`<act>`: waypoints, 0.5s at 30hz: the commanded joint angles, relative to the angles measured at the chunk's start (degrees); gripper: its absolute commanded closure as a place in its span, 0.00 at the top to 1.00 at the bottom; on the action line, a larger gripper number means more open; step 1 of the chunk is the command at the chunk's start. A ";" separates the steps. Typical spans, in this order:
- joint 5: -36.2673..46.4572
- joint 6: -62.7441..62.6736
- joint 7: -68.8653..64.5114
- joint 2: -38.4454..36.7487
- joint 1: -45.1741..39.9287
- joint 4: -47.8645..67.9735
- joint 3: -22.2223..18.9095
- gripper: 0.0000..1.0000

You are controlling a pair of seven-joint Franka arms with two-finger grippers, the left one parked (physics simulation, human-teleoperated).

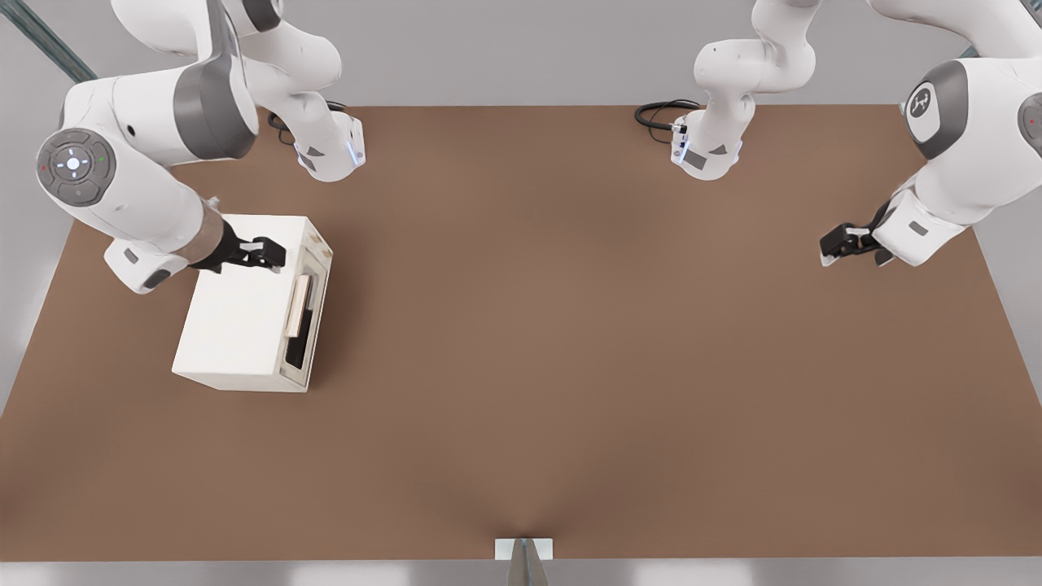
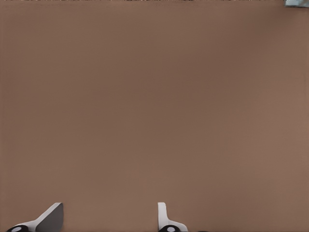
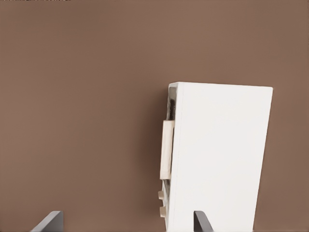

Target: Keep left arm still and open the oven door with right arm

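Front view: gripper [image 1: 273, 252] spread wide above oven [image 1: 236, 313] top, oven door [image 1: 308, 313] closed, handle [image 1: 299, 317] untouched.

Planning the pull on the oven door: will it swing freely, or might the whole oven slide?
The oven door looks rigid. The oven sits loose on the table, so it may slide. The open hand hovers above it.

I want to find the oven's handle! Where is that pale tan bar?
The pale tan bar handle sits on the cream oven door, at the front view's left, just below the black two-finger gripper hovering over the oven top.
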 commanded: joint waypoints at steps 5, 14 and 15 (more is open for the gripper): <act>-14.88 1.73 -9.45 6.08 7.84 -0.06 0.53 0.00; -43.11 -1.00 23.33 18.04 21.65 -17.99 -2.11 0.00; -43.11 -0.56 25.17 18.56 20.86 -18.16 -2.37 0.00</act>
